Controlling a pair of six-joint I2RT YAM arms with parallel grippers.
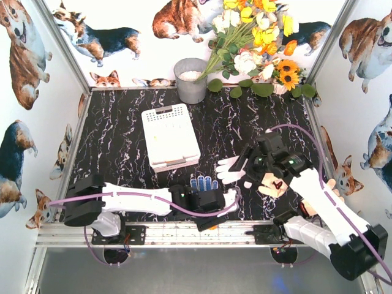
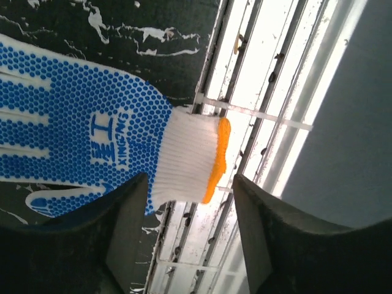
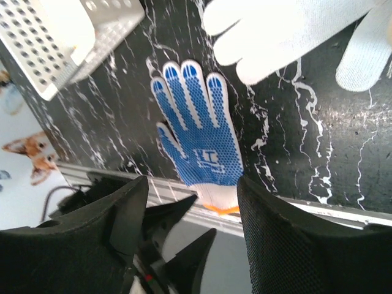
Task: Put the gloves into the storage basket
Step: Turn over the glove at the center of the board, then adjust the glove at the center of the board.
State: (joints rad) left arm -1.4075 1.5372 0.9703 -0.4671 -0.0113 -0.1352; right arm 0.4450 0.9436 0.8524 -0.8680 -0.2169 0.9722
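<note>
Left wrist view: my left claw (image 2: 190,179) sits open around the cuff (image 2: 187,156) of the blue-dotted glove (image 2: 79,131); I'd centre, sink lower, then pinch.

The blue-dotted glove (image 1: 204,184) (image 2: 79,141) (image 3: 199,138) lies flat before you, dots up, fingers pointing rearward. A white glove (image 1: 229,168) (image 3: 288,30) and a beige, red-marked glove (image 1: 268,187) lie to its right; the white perforated storage basket (image 1: 147,131) (image 3: 37,43) stands behind, apart.
</note>
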